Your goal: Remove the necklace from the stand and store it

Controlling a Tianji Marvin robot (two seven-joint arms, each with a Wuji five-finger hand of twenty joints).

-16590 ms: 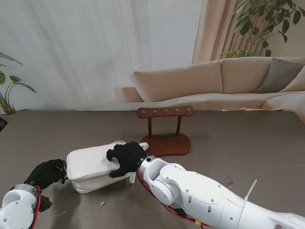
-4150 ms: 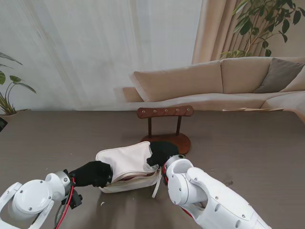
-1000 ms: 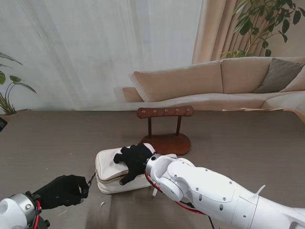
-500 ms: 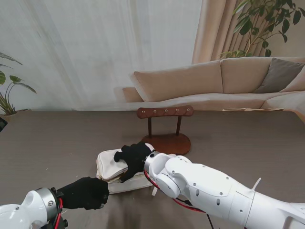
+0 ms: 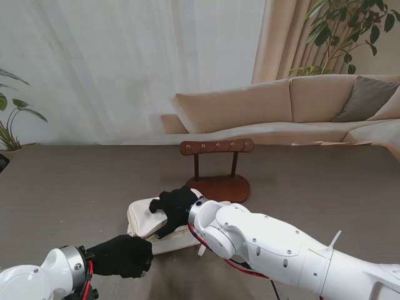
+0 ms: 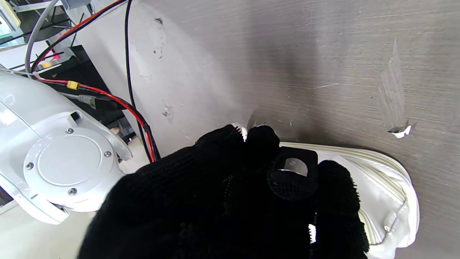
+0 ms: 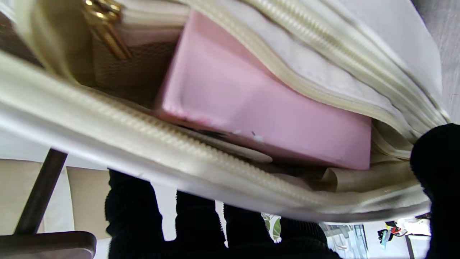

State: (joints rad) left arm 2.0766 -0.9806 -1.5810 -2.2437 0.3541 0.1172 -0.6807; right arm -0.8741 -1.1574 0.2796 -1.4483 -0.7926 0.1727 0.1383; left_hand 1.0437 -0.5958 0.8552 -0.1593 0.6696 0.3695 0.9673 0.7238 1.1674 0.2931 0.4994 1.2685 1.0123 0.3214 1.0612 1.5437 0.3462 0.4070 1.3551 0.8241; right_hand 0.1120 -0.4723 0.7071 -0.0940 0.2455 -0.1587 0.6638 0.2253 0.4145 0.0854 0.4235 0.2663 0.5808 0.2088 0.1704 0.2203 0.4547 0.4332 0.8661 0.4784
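Note:
A white zip pouch [image 5: 145, 220] lies on the brown table, nearer to me than the wooden necklace stand [image 5: 217, 147]. The stand's bar looks bare, and no necklace shows in any view. My right hand [image 5: 174, 207] lies over the pouch's top, its fingers [image 7: 194, 223] wrapped past the zip edge [image 7: 230, 169]. The pouch gapes there over a pink box [image 7: 258, 108]. My left hand [image 5: 122, 255] is a closed fist at the pouch's near left corner [image 6: 377, 172]. Its fingertips [image 6: 258, 138] are pinched together at the zip; the pull itself is hidden.
My bulky white right forearm [image 5: 269, 250] crosses the near right of the table. A beige sofa [image 5: 281, 103] and plants stand behind the table. A small white scrap [image 6: 400, 132] lies on the table near the pouch. Red and black cables [image 6: 107, 100] hang beside my left wrist.
My left hand has slid right along the pouch's near edge, from out at its left to against its corner. The right hand stays on top, and the pouch has shifted right.

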